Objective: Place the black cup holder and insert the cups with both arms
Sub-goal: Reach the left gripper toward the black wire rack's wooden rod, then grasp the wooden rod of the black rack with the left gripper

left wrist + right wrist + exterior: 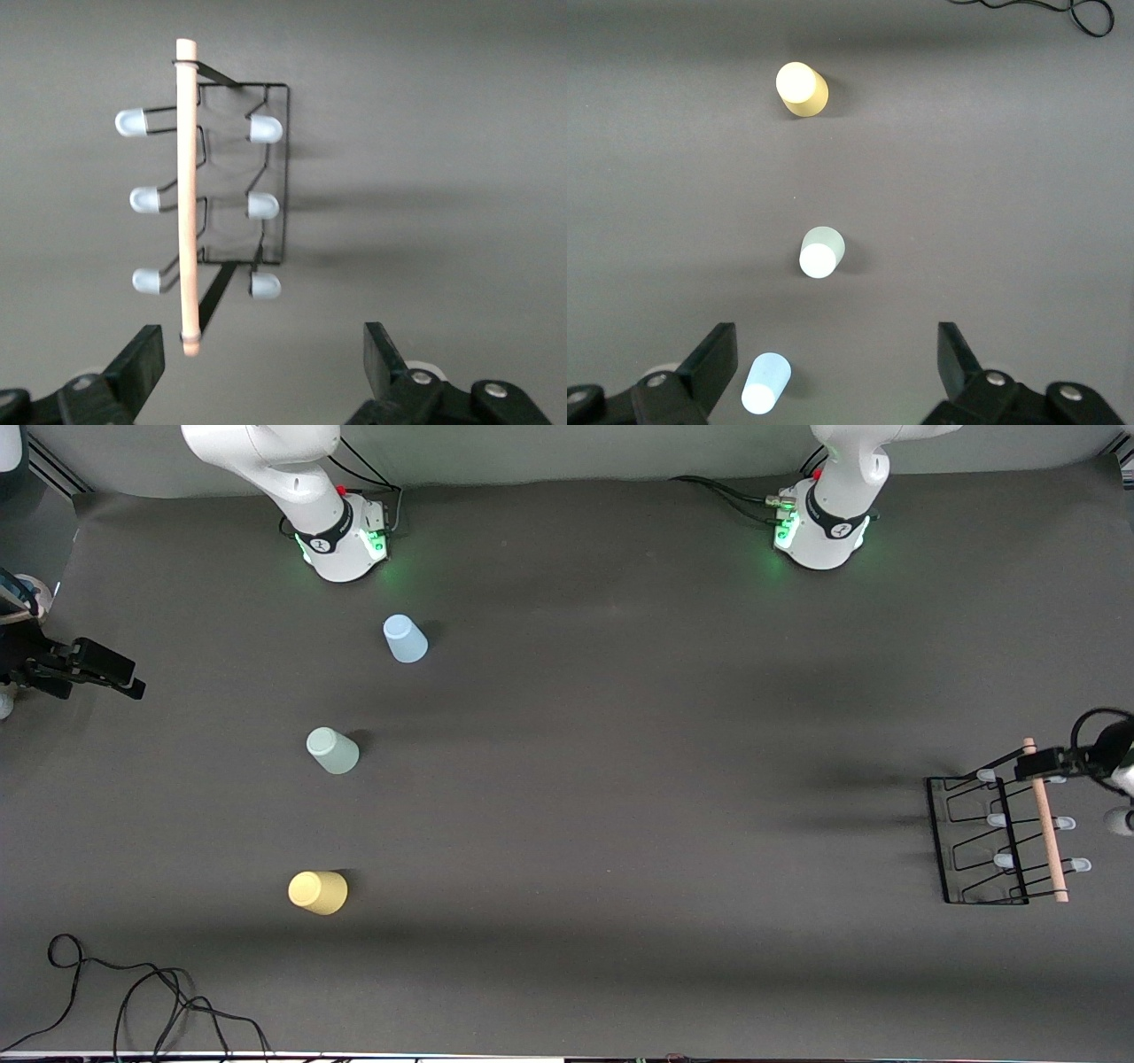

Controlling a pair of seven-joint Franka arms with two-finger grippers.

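Both my pincers (261, 354) (833, 354) gape apart; closing mine off-centre over the black cup holder (226, 177) could topple it.

Left hand (261, 363): raised above the bench at the left arm's end, fingers (137, 363) spread wide, nothing between them. In the front view only its dark tip (1050, 763) shows at the frame edge.

Right hand (833, 363): raised above the bench at the right arm's end, fingers (713, 359) spread wide, gripping nothing. Its black body (93, 666) shows at the front view's edge.
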